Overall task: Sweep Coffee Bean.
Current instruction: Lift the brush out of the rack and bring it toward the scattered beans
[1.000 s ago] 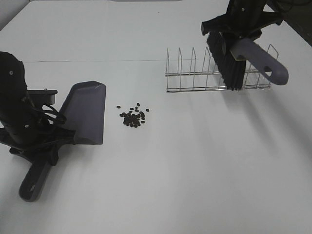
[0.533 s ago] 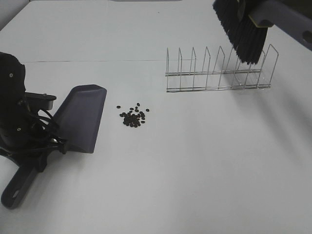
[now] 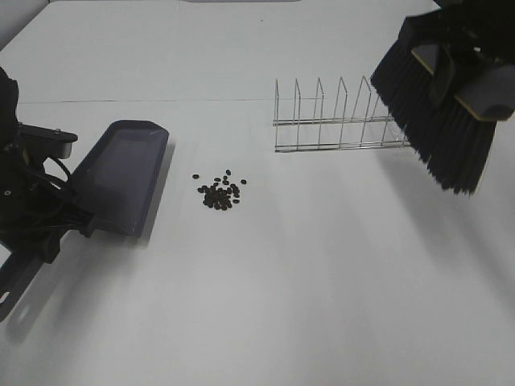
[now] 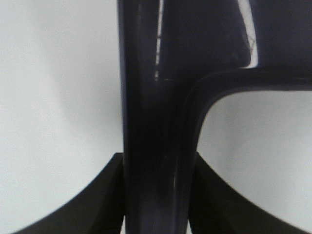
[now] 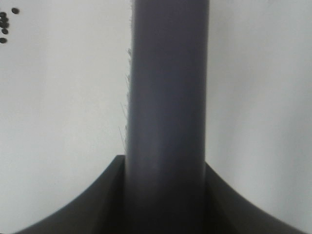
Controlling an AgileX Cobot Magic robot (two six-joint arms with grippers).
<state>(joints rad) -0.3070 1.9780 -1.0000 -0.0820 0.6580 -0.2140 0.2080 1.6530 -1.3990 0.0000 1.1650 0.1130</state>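
Coffee bean [image 3: 220, 191] pile unswept. My left gripper [image 4: 158, 195] clamps dustpan [image 3: 121, 177] at pile's 9 o'clock; right gripper [image 5: 165, 195] clamps brush [image 3: 438, 121], aloft at 2 o'clock.

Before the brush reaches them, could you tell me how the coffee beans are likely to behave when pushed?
The coffee beans are tiny, loose ovals, so they will probably roll and scatter rather than slide together. The table looks smooth, so some may skitter past the dustpan. Gentle strokes seem wise.
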